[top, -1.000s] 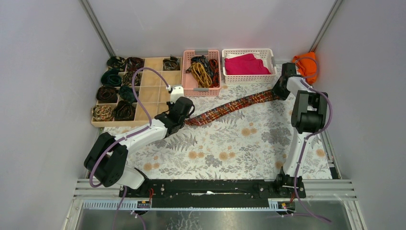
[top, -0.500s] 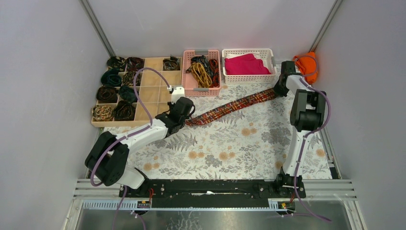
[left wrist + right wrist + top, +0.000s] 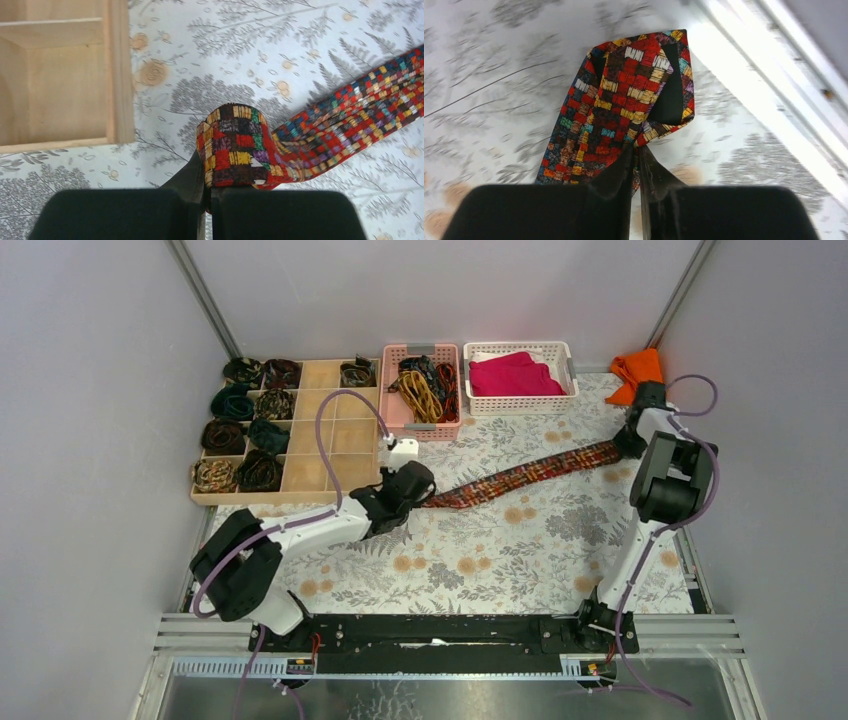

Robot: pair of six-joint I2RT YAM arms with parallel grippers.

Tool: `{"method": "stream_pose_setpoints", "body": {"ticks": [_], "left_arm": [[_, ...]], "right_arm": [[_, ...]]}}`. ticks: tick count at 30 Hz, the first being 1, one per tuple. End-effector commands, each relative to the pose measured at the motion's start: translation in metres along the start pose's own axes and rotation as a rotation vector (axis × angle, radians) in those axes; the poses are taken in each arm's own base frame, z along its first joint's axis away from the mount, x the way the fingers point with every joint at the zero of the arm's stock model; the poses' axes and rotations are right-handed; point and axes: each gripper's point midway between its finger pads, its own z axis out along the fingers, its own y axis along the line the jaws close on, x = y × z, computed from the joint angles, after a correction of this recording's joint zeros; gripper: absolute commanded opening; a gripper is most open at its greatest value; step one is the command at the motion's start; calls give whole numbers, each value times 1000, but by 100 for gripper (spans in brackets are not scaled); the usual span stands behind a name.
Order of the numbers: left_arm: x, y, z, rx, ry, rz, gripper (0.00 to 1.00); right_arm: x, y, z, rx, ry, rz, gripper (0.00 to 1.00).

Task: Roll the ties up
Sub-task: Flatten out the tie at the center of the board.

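Note:
A red-orange-and-dark patterned tie (image 3: 525,475) stretches across the floral mat between both grippers. My left gripper (image 3: 418,490) is shut on its near end, which curls over into a small fold (image 3: 235,147) at the gripper (image 3: 207,192). My right gripper (image 3: 627,443) is shut on the tie's wide end (image 3: 634,95), its fingers pinching the fabric edge at the gripper (image 3: 636,165). Several rolled ties (image 3: 240,435) fill the wooden organiser (image 3: 335,445). More loose ties (image 3: 425,385) lie in the pink basket (image 3: 392,418).
A white basket (image 3: 520,405) holds a plain magenta cloth (image 3: 512,375). An orange cloth (image 3: 637,368) lies in the far right corner. The mat's right edge and metal rail (image 3: 774,60) run close beside the right gripper. The organiser's corner (image 3: 117,90) is left of the left gripper.
The right gripper closed on the tie's wide end and moved right and nearer. The left gripper followed to the right with its end. The tie shifted right with them.

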Motion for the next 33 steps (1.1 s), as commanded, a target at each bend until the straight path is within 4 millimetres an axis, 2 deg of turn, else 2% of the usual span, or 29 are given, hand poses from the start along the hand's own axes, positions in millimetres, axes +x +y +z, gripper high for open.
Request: {"method": "stream_pose_setpoints", "body": {"ticks": [1, 5, 11, 15, 19, 26, 33], "left_arm": [[-1, -16, -14, 6, -6, -10, 0], [13, -15, -22, 19, 27, -35, 0], [58, -5, -6, 13, 73, -52, 0], [80, -6, 6, -2, 111, -69, 0], [93, -5, 10, -18, 152, -65, 13], [109, 2, 4, -16, 194, -56, 45], [87, 9, -26, 15, 155, -93, 61]], "right_arm": [[-2, -55, -13, 143, 16, 14, 13], [-15, -75, -20, 211, -14, 21, 13], [-18, -68, -13, 182, -7, 26, 13], [-14, -66, -7, 173, 6, 24, 13], [-12, -65, -5, 165, 11, 23, 13], [-10, -60, -3, 136, 17, 29, 14], [-13, -51, -9, 83, 2, 45, 22]]}}
